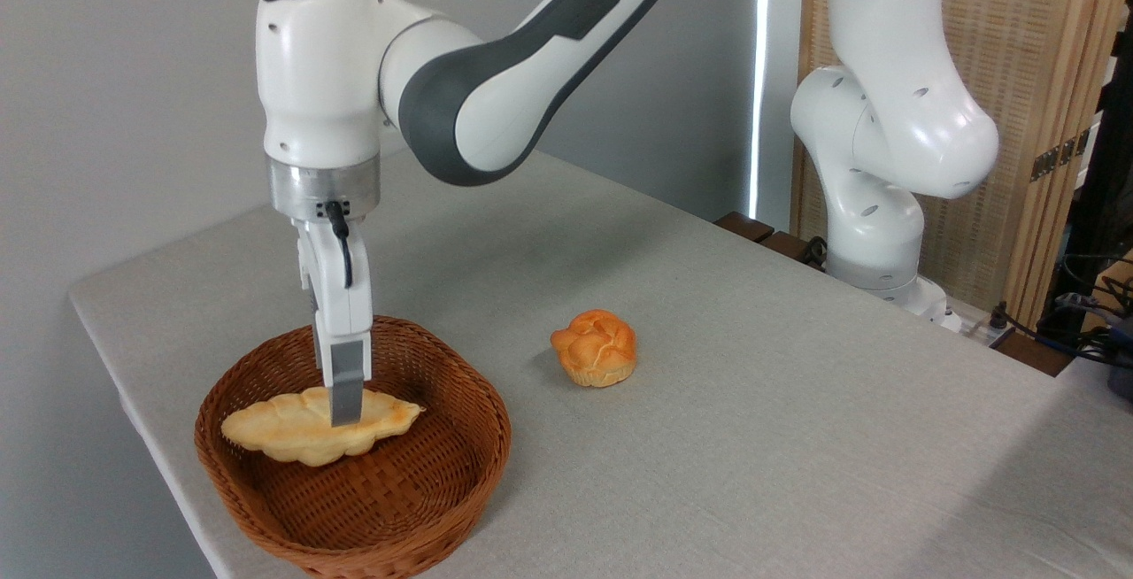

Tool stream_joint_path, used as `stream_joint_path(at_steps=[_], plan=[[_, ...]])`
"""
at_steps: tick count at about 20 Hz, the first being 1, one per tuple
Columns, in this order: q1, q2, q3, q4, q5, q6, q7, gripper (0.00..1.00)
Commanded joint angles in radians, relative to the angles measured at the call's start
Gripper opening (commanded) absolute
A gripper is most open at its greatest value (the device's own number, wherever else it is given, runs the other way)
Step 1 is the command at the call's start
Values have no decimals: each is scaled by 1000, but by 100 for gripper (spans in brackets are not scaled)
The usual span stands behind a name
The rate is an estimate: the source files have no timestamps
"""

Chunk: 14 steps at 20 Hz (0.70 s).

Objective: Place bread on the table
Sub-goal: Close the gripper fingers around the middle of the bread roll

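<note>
So, the bread (305,428) hasn't made it out yet as far as we can see: that long, pale yellow leaf-shaped loaf with the browned tips is inside the basket (460,464), stretched across its middle, maybe resting on the weave or maybe just lifted off it, we honestly can't tell from this angle. Our pincer (346,409) comes straight down onto the middle of the loaf, and we can see just one grey finger of it. The other finger is hidden behind, so we can't tell whether the pincer is clamped on the bread or not. Our guess is we're at the about-to-grab-or-just-grabbed stage, so the lift out over the rim and the set-down on the counter (752,402) are both left to do. The brown wicker basket holds nothing but that loaf, and it sits near the front left corner of the counter. Off to the right, well apart from the basket, a small round orange-brown bun (595,348) sits on the grey cloth by itself, with lots of bare cloth around it for a drop spot.
</note>
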<state>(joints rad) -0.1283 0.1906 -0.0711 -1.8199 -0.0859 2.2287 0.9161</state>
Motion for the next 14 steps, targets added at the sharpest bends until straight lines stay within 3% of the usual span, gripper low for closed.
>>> stream_joint_path(at_steps=[1, 7, 10, 14], plan=[[1, 10, -4, -10, 11, 23, 10, 100], [3, 23, -3, -19, 12, 31, 10, 100], [3, 43, -3, -27, 84, 92, 7, 100], [3, 66, -4, -27, 87, 138, 4, 100]])
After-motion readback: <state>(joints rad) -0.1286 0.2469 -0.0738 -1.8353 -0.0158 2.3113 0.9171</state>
